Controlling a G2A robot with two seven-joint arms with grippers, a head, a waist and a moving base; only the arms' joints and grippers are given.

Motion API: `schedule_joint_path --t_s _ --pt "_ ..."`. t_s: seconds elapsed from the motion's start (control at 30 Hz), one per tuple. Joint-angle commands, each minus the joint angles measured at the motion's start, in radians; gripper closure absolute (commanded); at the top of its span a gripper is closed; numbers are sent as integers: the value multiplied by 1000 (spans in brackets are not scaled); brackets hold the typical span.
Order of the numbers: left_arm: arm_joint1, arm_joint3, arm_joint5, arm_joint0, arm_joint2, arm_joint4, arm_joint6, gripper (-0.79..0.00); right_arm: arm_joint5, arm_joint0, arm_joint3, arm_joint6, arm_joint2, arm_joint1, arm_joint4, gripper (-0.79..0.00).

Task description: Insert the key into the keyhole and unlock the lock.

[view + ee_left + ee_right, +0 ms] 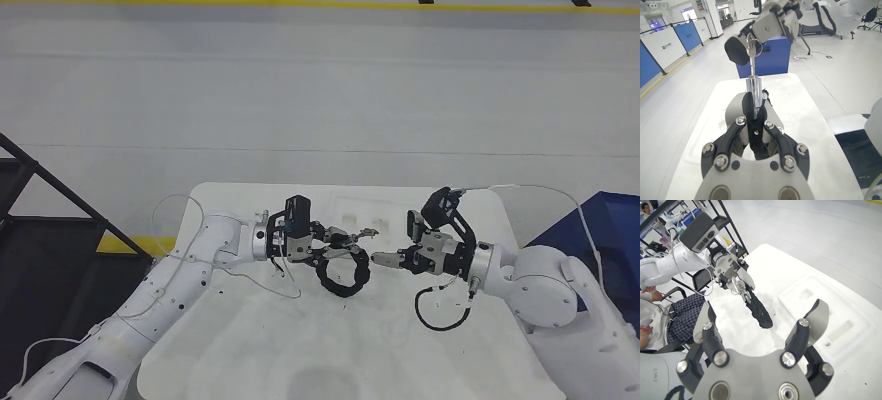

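Left gripper [754, 113] grips the lock [754, 93], key [751, 55] in its keyhole. Right gripper [762, 306] gapes wide near the key.

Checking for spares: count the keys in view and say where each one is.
1. The key is inserted in the end of the lock, which the left gripper holds; another could be hidden behind it.

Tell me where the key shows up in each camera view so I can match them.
Top view: key sticks out of the lock, near the picture's middle.
Left wrist view: key stands in the lock held by the left gripper.
Right wrist view: key at the left gripper's tip, end-on.
Shared landmark: the lock's black cable.
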Motion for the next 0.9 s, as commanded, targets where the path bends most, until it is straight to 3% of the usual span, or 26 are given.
schedule_joint_path --t_s 0.0,0.17,0.33,0.37,0.4,0.43,0.53,0.57,0.87 --pt "0 -6 -3 5 -7 4 7 0 -74 8 19 -18 -27 -3 -29 -785" --pt "-3 -17 -14 16 -16 12 20 0 -174 41 60 -88 -100 -15 -120 -785" --pt "-6 -21 -19 21 -22 18 22 0 -186 60 101 -138 -152 -26 -175 -656" --pt "-7 -21 -19 21 -24 19 22 0 -187 64 109 -143 -158 -28 -177 -588" --pt "-7 -21 -19 22 -25 19 23 0 -190 67 117 -145 -165 -29 -176 -446" --pt "-7 -21 -19 23 -27 19 25 0 -195 71 122 -145 -171 -30 -177 -357" --pt "-8 -20 -19 25 -31 17 27 0 -209 83 131 -150 -186 -34 -188 -169" --pt "-8 -20 -19 25 -32 17 27 0 -213 86 133 -153 -190 -35 -195 -25" --pt "-4 -16 -19 32 -55 16 40 0 -227 91 155 -172 -194 -37 -230 0"
